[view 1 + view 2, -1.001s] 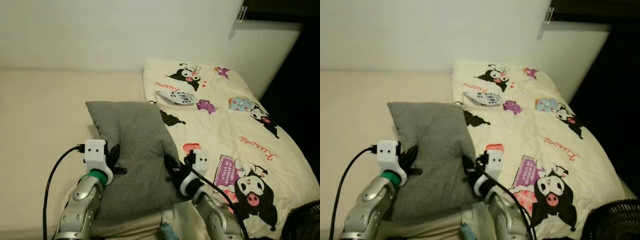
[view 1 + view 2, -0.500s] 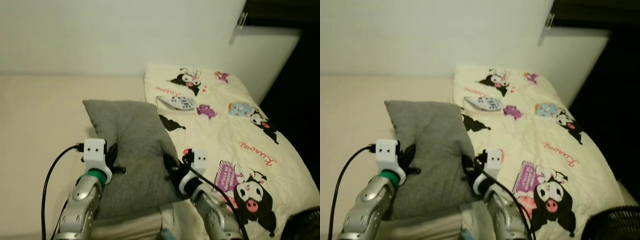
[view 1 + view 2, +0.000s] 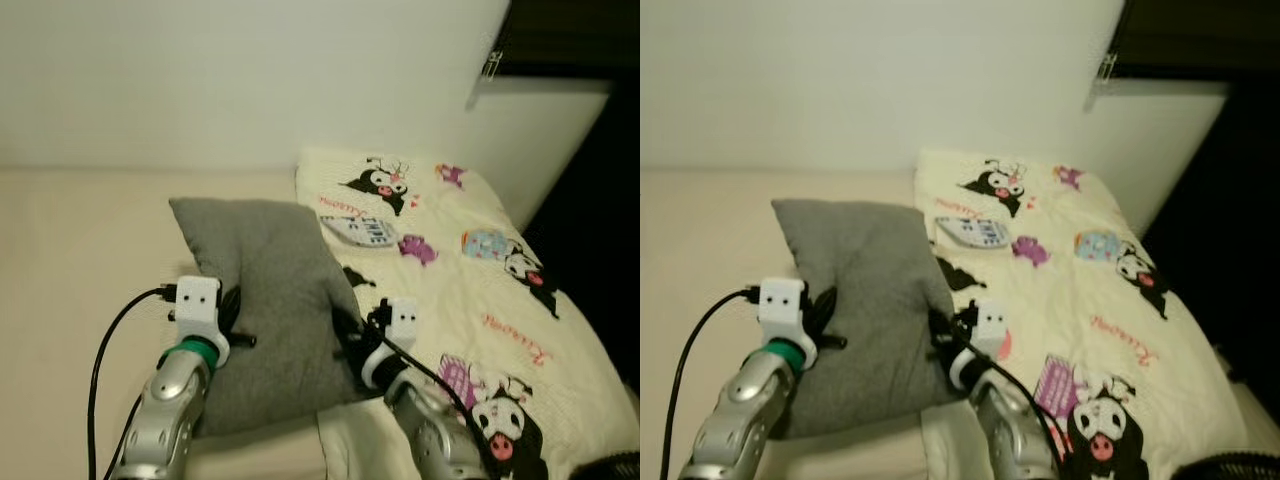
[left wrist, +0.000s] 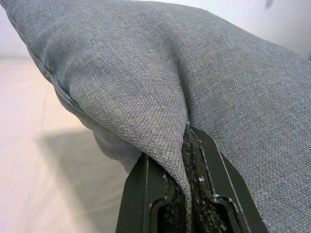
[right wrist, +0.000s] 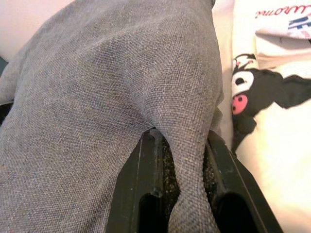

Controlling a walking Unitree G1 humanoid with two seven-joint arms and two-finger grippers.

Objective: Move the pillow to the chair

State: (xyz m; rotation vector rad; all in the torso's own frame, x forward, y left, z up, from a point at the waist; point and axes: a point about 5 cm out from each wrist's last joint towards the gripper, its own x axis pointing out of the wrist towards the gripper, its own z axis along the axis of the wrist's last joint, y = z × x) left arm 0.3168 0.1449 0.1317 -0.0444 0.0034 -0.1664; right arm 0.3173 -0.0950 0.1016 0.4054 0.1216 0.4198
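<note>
Left eye view shows the grey pillow (image 3: pixel 268 300) held between both arms above the bed (image 3: pixel 70 260); the left gripper (image 3: pixel 232 318) bites its edge at 9 o'clock and the right gripper (image 3: pixel 350 340) bites the opposite edge at 3 o'clock. Left wrist view makes the hold plain: the two black fingers (image 4: pixel 146 194) are pressed together on a fold of the grey cloth; right wrist view shows the same, a pleat of fabric pinched between that gripper's fingers (image 5: pixel 141 194). The pillow stands tilted, its far corners toward 12 o'clock, its lower part near the robot's body; whether its lower edge touches the mattress cannot be told.

As to progress, the grasp looks secured, so the pick-up seems done or close to done; the carry and the setting-down are left, and no chair can be made out from this stance, so the robot would likely have to turn or walk to find it.

At 2 o'clock from the pillow lies a cream cartoon-print blanket (image 3: pixel 480 300), with a lettered flap of its own cloth folded over, well apart from both grippers; it is the one loose item near the path. No box, basket or other container is seen on the bed.
</note>
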